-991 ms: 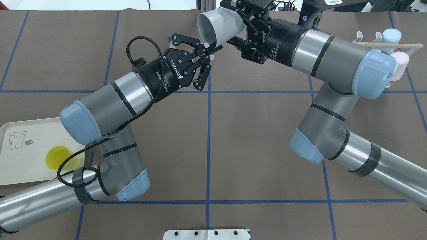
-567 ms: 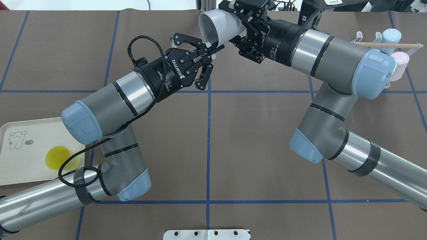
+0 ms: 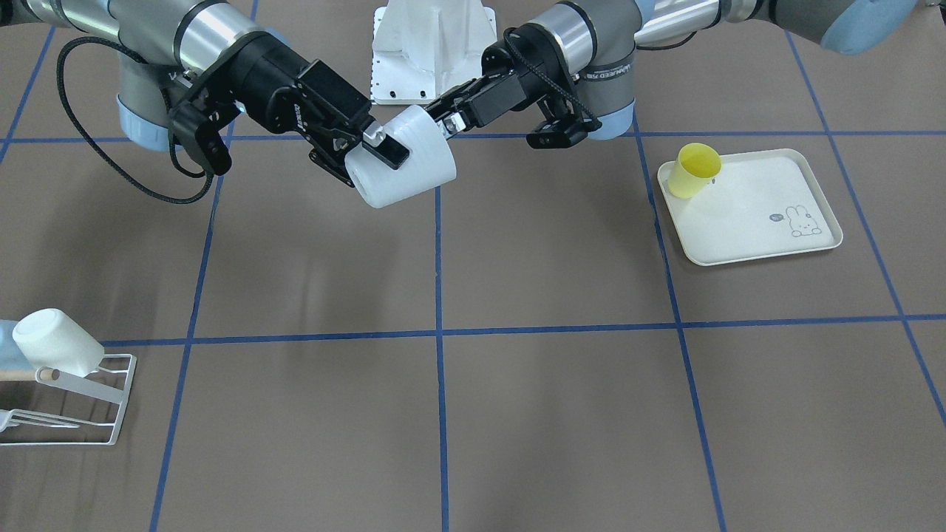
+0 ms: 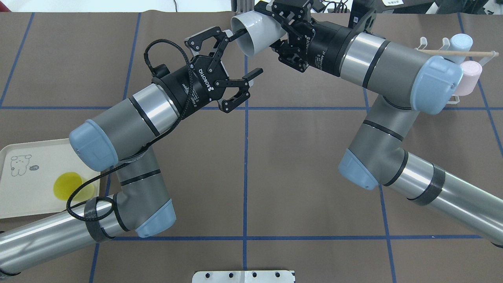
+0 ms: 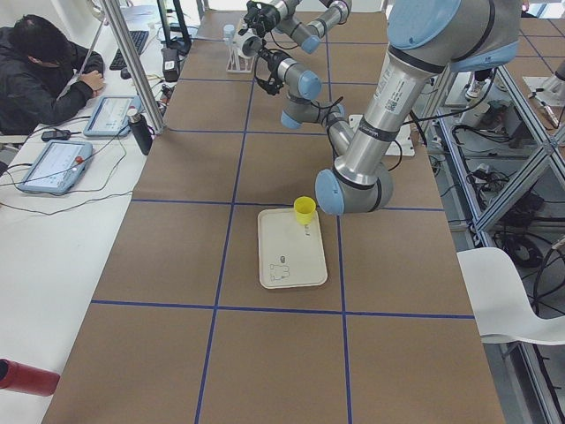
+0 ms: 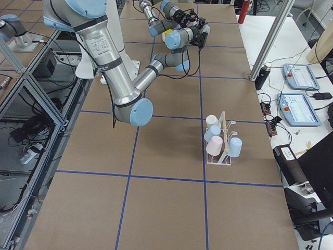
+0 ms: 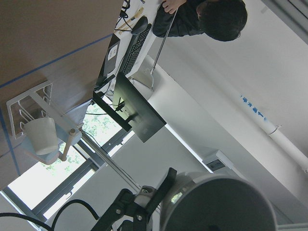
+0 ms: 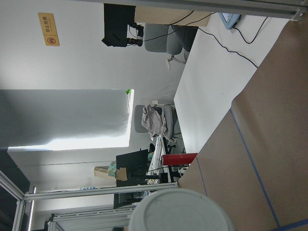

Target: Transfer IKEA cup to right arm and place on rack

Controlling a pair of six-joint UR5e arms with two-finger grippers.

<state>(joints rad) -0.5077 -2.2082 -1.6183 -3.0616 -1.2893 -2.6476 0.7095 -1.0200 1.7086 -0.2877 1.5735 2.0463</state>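
The white IKEA cup (image 4: 257, 33) hangs on its side above the far middle of the table, mouth toward my left arm. My right gripper (image 4: 278, 34) is shut on its base end; it shows in the front view (image 3: 369, 151) clamping the cup (image 3: 406, 170). My left gripper (image 4: 245, 53) is open, one finger reaching into the cup's mouth and the other below and outside the rim, neither pressing it. The white wire rack (image 4: 452, 51) with its wooden dowel stands at the far right, carrying a light-blue cup (image 4: 460, 41) and a pink cup (image 4: 470, 74).
A cream tray (image 4: 23, 177) with a rabbit drawing lies at the near left, with a yellow cup (image 4: 70, 186) on it. The robot's white base plate (image 4: 243, 276) is at the near edge. Operators' tablets (image 6: 299, 75) lie on the bench beyond the table.
My left gripper has opened and let go of the cup's rim. The right gripper has closed on the cup and has shifted it slightly left and farther away.
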